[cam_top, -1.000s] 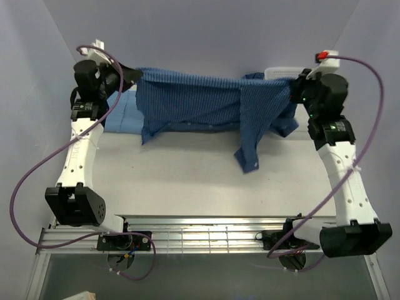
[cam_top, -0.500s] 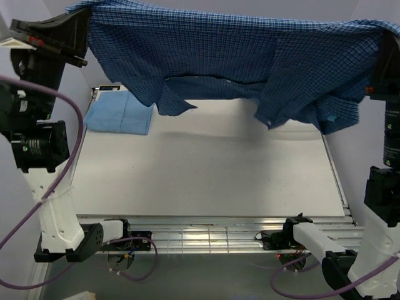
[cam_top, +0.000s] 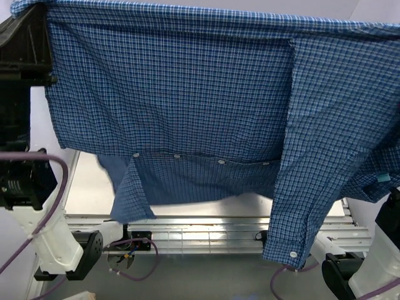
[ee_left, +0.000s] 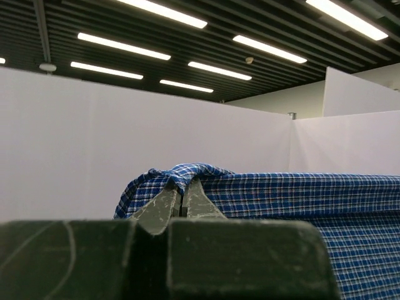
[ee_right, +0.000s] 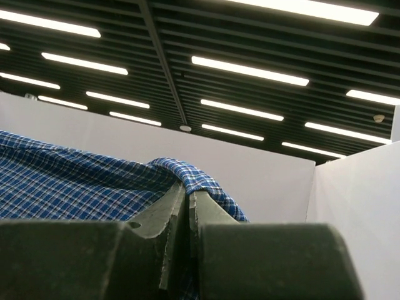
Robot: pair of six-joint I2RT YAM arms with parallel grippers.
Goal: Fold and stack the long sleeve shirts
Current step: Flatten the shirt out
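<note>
Top: checked shirt (cam_top: 187,94) stretched wide above desk (cam_top: 87,187), from left edge to right edge, sleeve (cam_top: 300,206) dangling over near-right corner. Left wrist: left gripper (ee_left: 182,203) pinching shirt fold. Right wrist: right gripper (ee_right: 187,209) pinching shirt fold too.

check shirt (cam_top: 187,94): no readable print
teal tag (cam_top: 382,177) at check shirt's right edge: too small to read
elsewhere: nothing legible
</note>
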